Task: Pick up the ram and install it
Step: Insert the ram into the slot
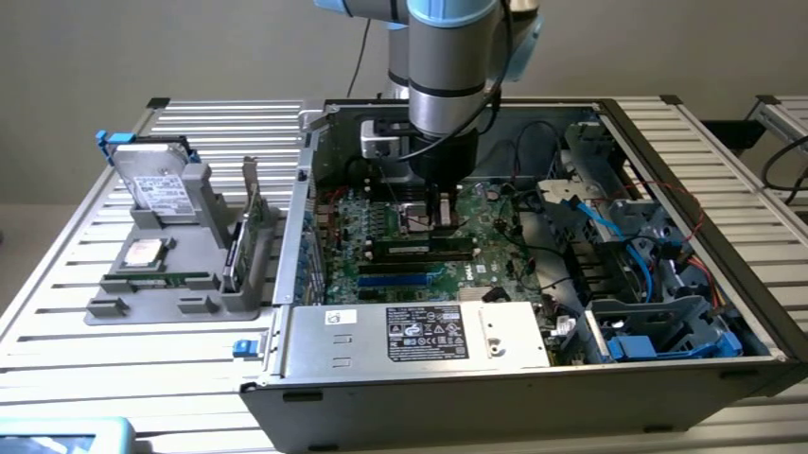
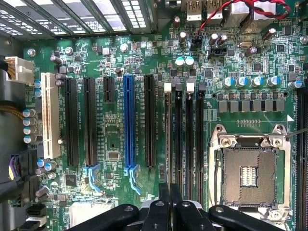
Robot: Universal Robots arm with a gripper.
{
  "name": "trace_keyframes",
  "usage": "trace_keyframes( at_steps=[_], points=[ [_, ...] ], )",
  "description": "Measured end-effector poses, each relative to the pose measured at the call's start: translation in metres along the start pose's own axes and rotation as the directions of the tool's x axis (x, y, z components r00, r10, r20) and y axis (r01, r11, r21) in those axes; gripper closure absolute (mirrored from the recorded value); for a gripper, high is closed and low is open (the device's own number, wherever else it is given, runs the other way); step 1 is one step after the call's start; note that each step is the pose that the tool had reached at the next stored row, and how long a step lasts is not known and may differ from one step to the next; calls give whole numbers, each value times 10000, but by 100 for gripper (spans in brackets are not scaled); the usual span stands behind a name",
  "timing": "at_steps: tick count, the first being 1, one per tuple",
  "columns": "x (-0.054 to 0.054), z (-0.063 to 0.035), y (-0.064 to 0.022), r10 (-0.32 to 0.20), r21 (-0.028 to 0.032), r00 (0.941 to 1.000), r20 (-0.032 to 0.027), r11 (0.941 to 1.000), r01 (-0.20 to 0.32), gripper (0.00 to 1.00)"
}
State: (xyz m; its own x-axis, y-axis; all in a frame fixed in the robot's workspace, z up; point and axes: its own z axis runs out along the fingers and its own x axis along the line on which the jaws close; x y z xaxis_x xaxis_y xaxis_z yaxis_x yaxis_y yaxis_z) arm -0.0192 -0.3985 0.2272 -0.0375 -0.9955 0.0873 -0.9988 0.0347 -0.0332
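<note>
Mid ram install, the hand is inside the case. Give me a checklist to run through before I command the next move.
1. Hand above the motherboard: ok.
2. Hand in line with the memory slots: ok, judging by the wrist view.
3. Fingers closed together: ok.
4. Ram held between them: cannot tell.
5. Memory slots empty: no, one appears to hold a stick.
6. Slot latches swung open: cannot tell.
</note>
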Motion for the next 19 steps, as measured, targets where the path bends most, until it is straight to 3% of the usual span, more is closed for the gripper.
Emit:
trace_keyframes(
  at_steps=[6,19],
  points=[
    [-1,1,2,5,42,10000,5,10000,-5,87],
    [-1,4,20,1,67,10000,3,10000,-1,87]
  ],
)
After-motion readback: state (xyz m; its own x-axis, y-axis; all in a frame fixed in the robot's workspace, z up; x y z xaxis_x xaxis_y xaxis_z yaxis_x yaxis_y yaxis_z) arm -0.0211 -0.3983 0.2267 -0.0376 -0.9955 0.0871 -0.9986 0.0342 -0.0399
